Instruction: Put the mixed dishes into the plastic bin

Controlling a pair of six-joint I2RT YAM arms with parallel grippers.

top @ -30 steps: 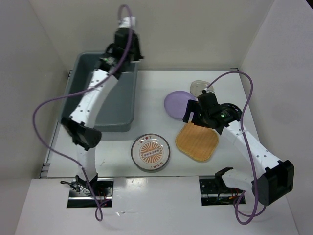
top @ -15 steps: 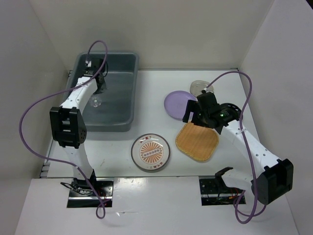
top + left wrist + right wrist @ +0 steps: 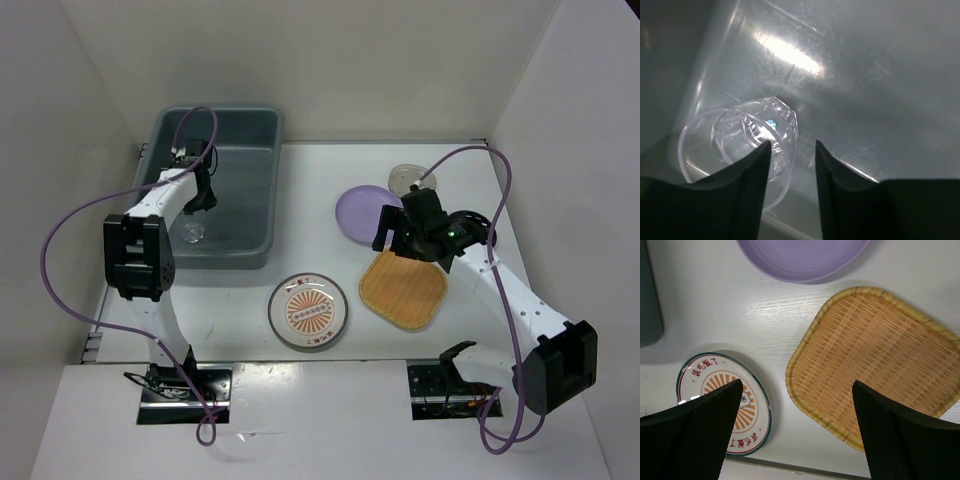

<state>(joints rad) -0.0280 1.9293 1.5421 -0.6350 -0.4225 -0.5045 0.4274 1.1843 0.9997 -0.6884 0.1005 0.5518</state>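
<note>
The grey-blue plastic bin (image 3: 262,190) stands at the back left. My left gripper (image 3: 203,200) reaches down inside it. In the left wrist view its jaws (image 3: 792,145) stand apart, and the small clear glass cup (image 3: 747,134) lies on its side on the bin floor (image 3: 865,75), mostly by the left finger, not gripped. From above, the cup (image 3: 191,232) shows near the bin's left wall. My right gripper (image 3: 388,240) (image 3: 796,384) hangs open over the table, by the edge of the tan woven plate (image 3: 402,288) (image 3: 875,360). Nearby are the lavender plate (image 3: 362,212) (image 3: 802,257), the orange-and-white plate (image 3: 308,312) (image 3: 722,405) and the translucent dish (image 3: 405,177).
White walls close in the table on the left, back and right. The bin's tall rim surrounds my left wrist. Purple cables loop off both arms. The arm bases sit at the near edge.
My left arm came down from above the bin's back rim into the bin. Its jaws parted and the glass cup now lies loose on the bin floor. The right arm stayed put.
</note>
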